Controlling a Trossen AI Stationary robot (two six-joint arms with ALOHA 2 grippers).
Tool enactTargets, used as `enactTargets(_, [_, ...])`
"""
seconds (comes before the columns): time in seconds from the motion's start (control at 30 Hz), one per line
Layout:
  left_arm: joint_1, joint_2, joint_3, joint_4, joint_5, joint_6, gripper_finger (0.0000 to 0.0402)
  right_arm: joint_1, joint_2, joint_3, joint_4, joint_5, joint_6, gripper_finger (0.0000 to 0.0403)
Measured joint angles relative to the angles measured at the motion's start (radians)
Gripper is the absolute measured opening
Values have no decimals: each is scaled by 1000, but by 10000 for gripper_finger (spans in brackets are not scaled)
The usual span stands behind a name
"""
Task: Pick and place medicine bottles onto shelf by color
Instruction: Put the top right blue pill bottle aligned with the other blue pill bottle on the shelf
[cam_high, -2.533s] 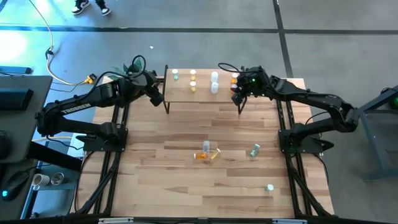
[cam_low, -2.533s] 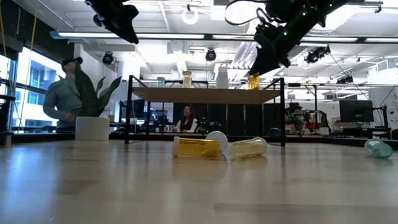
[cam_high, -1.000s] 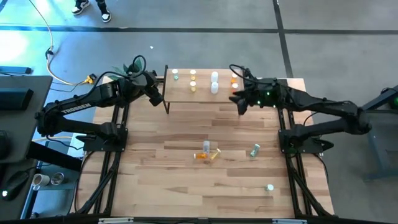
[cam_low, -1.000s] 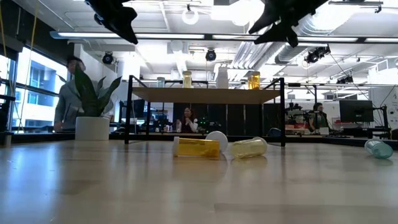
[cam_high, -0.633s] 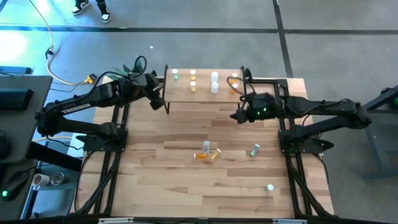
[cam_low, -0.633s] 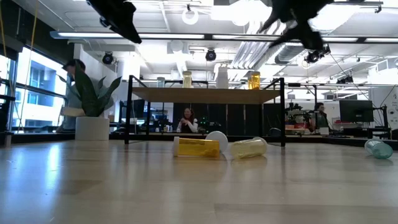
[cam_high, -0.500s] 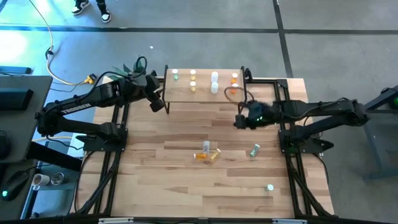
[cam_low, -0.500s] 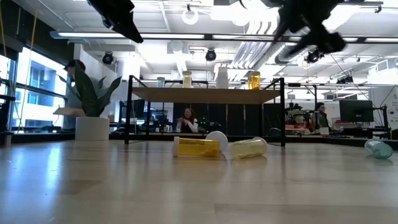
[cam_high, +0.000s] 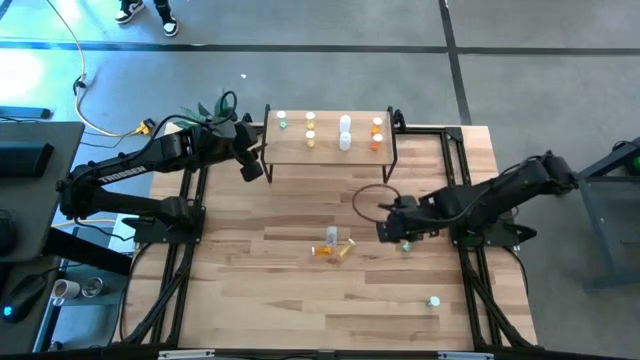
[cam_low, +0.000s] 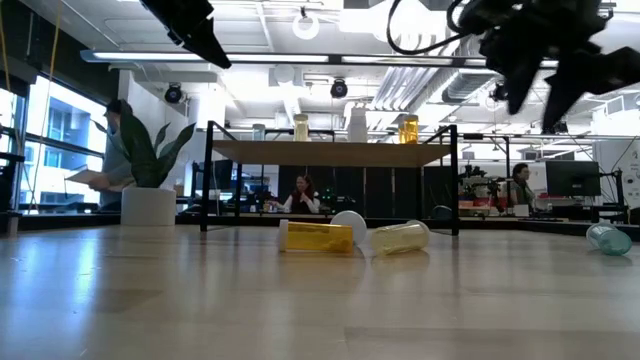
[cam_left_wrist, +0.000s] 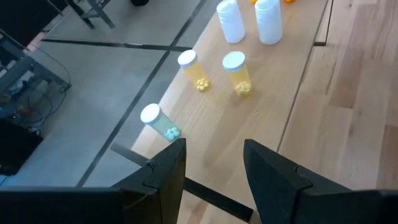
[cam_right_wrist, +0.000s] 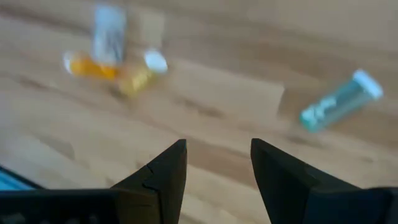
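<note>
The shelf (cam_high: 330, 152) stands at the table's far edge with medicine bottles upright on it: green (cam_high: 283, 121), yellow (cam_high: 310, 138), white (cam_high: 345, 140) and orange (cam_high: 377, 142). An orange, a yellow and a white bottle lie together (cam_high: 333, 247) mid-table. A green bottle (cam_right_wrist: 341, 99) lies on its side just right of my right gripper (cam_right_wrist: 217, 163), which hovers open above the table, pointing steeply down. Another green bottle (cam_high: 433, 301) lies near the front right. My left gripper (cam_left_wrist: 214, 168) hangs open and empty above the shelf's left end.
A potted plant (cam_low: 148, 190) stands beyond the table's far left corner. People show in the room behind the table. Bare wooden tabletop (cam_high: 260, 290) stretches across the front left.
My right gripper has swung from above the shelf's right end toward the table's near edge and down. It has tipped from a downward slant to pointing steeply down and rolled about, and now hangs beside the lying green bottle. The bottles have not moved.
</note>
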Motion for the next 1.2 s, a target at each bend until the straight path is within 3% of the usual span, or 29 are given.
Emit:
enactTargets(0.13, [0, 0, 0, 0, 4, -4, 152, 66, 8, 0, -2, -53, -17, 170])
enactTargets(0.37, [0, 0, 0, 0, 50, -33, 152, 186, 8, 0, -8, -39, -2, 170])
enactTargets(0.47, [0, 0, 0, 0, 53, -78, 152, 231, 8, 0, -49, 12, 94, 170])
enactTargets(0.53, [0, 0, 0, 0, 52, -106, 152, 251, 7, -7, -87, 44, 244, 170])
enactTargets(0.63, [0, 0, 0, 0, 49, -162, 152, 269, 7, -36, -116, 85, 437, 170])
enactTargets(0.83, [0, 0, 0, 0, 48, -187, 152, 275, 7, -110, -77, 156, 615, 170])
enactTargets(1.2, [0, 0, 0, 0, 48, -187, 152, 212, 7, -259, 52, 171, 638, 170])
